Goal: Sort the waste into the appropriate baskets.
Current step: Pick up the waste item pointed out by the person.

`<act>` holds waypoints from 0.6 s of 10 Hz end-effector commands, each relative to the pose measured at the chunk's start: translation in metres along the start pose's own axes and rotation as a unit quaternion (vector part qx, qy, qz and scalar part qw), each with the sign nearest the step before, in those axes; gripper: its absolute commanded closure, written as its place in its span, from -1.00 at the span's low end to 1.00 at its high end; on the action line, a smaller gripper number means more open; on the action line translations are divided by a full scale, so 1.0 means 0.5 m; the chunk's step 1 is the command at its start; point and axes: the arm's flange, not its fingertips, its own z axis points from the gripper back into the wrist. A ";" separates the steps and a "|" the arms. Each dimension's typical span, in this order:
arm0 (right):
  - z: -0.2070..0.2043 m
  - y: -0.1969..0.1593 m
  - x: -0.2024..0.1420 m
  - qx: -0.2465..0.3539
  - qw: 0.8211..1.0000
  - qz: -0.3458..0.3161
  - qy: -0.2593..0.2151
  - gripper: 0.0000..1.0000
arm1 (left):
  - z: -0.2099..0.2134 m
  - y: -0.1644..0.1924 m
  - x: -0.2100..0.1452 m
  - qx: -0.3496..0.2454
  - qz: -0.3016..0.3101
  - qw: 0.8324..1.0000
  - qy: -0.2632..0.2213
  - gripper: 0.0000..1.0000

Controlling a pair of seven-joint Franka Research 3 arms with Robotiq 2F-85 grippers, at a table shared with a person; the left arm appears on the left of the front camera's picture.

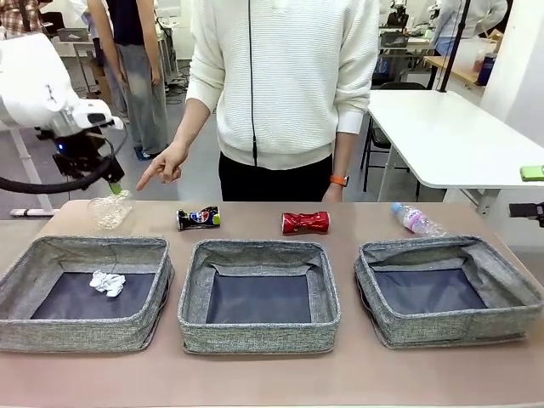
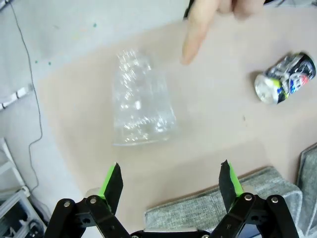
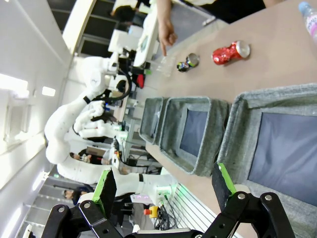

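left gripper [image 2: 169,171] is open wide w/ nothing in it, hanging just above the wrinkly clear plastic piece [image 2: 141,106]. the plastic lies on the desk [image 1: 255,374], just behind the left basket [image 1: 76,327]. a person's hand [image 1: 166,163] points one finger at it, v. close. right gripper [image 3: 164,176] is open wide too, off by the right basket [image 1: 450,327]. step now looks like: grab the plastic. best way, i think: go straight down so one pad is on each side, then squeeze slow, bc it's thin & squashy & could slip out. mind the finger. lift it high enough to clear the soft wall. small white paper wad [image 1: 108,282] lies in the left basket, so plastic prob goes in another one.
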 end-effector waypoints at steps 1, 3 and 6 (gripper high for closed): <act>0.002 0.007 -0.001 0.001 1.000 -0.008 0.002 -1.00 | -0.014 0.015 0.034 -0.034 0.011 0.998 -0.053 -1.00; 0.002 0.007 -0.001 0.001 1.000 -0.008 0.002 -1.00 | -0.069 0.010 0.063 -0.004 0.020 0.999 -0.042 -1.00; 0.002 0.007 -0.001 0.001 1.000 -0.008 0.002 -1.00 | -0.164 0.003 0.061 0.029 0.039 0.999 -0.008 -1.00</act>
